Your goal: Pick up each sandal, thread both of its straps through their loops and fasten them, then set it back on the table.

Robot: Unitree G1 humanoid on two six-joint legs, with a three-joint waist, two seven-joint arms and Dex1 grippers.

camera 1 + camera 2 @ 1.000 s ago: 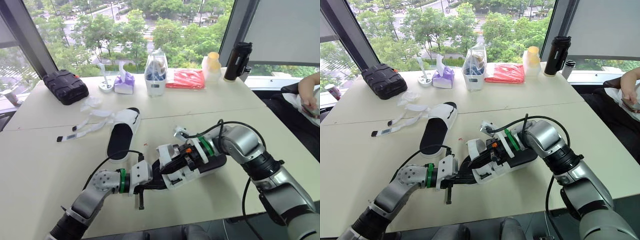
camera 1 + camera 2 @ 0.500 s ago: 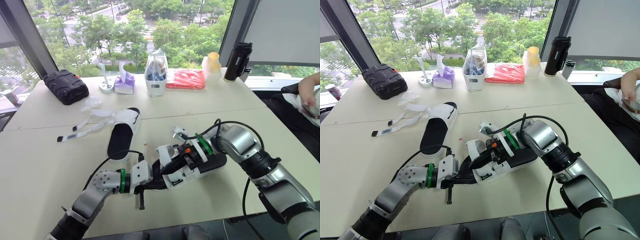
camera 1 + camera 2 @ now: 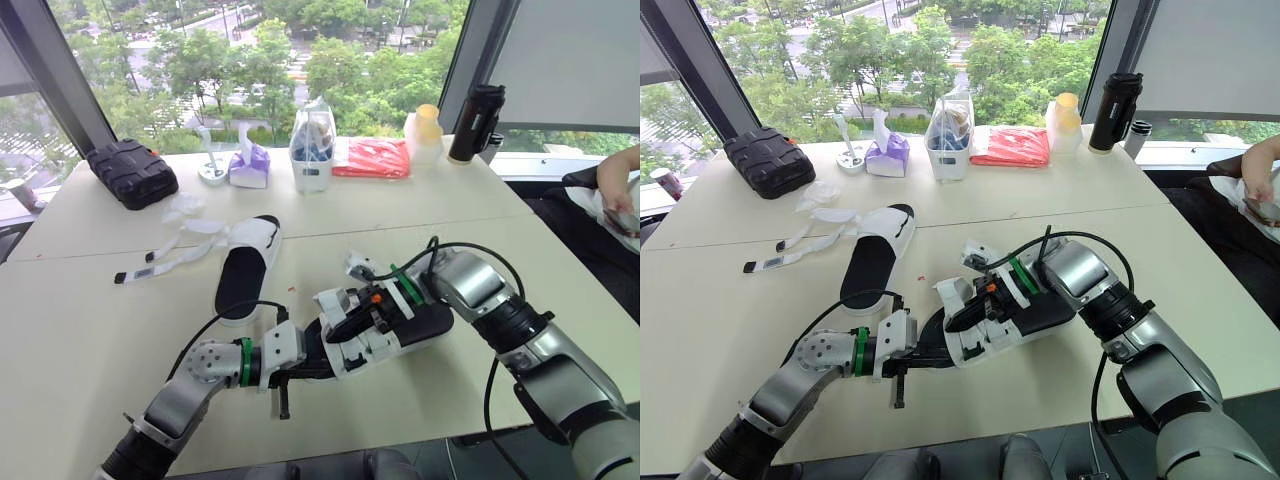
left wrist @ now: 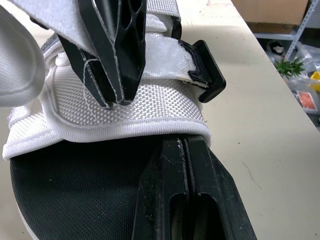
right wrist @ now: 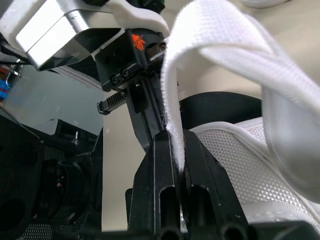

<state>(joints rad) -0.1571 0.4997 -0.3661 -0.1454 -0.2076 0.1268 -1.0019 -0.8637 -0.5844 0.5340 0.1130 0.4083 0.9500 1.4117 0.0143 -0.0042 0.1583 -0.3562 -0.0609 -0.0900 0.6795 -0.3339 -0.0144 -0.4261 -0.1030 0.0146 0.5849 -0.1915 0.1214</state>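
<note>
Left pincer (image 3: 318,360): forearm low along the desk (image 3: 80,320), shut on nothing, resting on the near end of the sandal (image 3: 405,335). Sandal has a black mesh insole and white woven upper, and sits at the desk's front centre. Right pincer (image 5: 173,142): elbow bent inward, clenched on the fuzzy white strap (image 5: 215,55). Second sandal (image 3: 245,270): flat, farther back-left, loose white straps spread out beside it.

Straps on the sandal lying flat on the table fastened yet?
No, the sandal on the table has its white straps lying loose and spread out flat beside it.
</note>
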